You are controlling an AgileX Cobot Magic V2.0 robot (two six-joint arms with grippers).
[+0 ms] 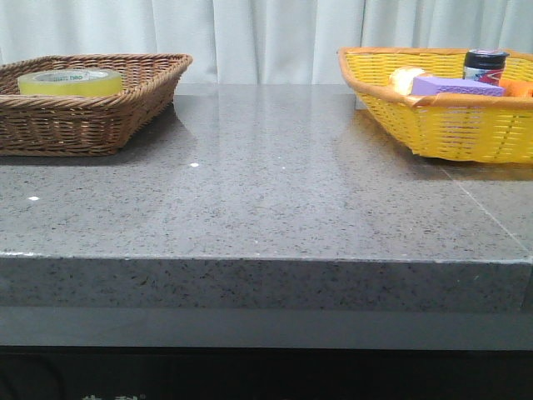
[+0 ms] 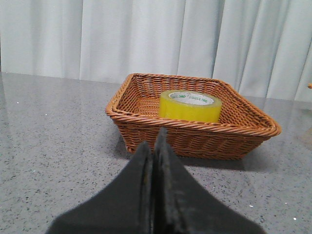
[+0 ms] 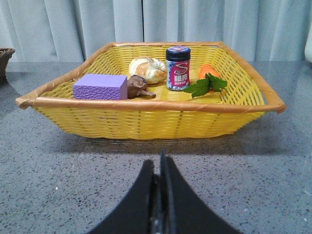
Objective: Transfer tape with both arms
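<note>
The tape is one wide, thick roll of see-through yellow, lying flat with a white core rim printed in green. It sits inside the brown wicker basket, which stands at about ten o'clock on the grey stone table in the front view; from there the basket wall hides the roll's lower half.

My left pincer has its two black fingers pressed together with nothing between them, pointing at the brown basket's near wall and well apart from it. My right pincer is likewise closed on nothing, facing the yellow basket at two o'clock on the table.

In that yellow basket I count one purple sponge block, one bread roll, one small dark jar with a pink label, one orange carrot with green leaves, and one small brown object I cannot identify. The front view cuts off both baskets at its edges and shows neither arm.
</note>
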